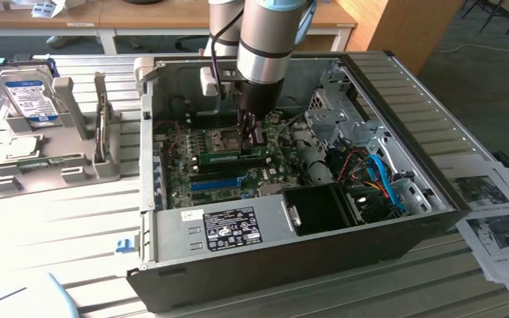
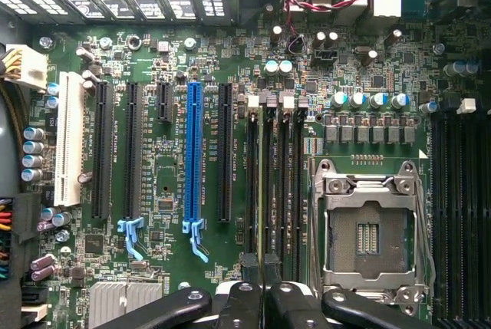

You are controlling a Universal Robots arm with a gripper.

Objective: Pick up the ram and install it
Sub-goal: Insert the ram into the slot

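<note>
The ram (image 1: 219, 158), a thin green stick, stands on edge along one of the black memory slots on the motherboard (image 1: 179, 165) inside the open computer case. In the wrist view the ram (image 2: 265, 191) appears edge-on as a pale line over the second slot beside the processor socket (image 2: 368, 229). My gripper (image 1: 254, 142) reaches straight down into the case over the stick's end at the exterior view's right. Its black fingers (image 2: 238, 298) press close on either side of the stick's top edge, so my gripper (image 2: 265, 291) is shut on it. I cannot tell how deep the stick sits in the slot.
A long blue slot (image 2: 192, 152) and black card slots lie beside the memory slots. The case walls (image 1: 413, 86), drive cage (image 1: 334, 106), cables (image 1: 378, 175) and power supply (image 1: 228, 225) hem in the arm. Outside stand a hard drive (image 1: 26, 93), a grey holder (image 1: 42, 172) and papers (image 1: 498, 212).
</note>
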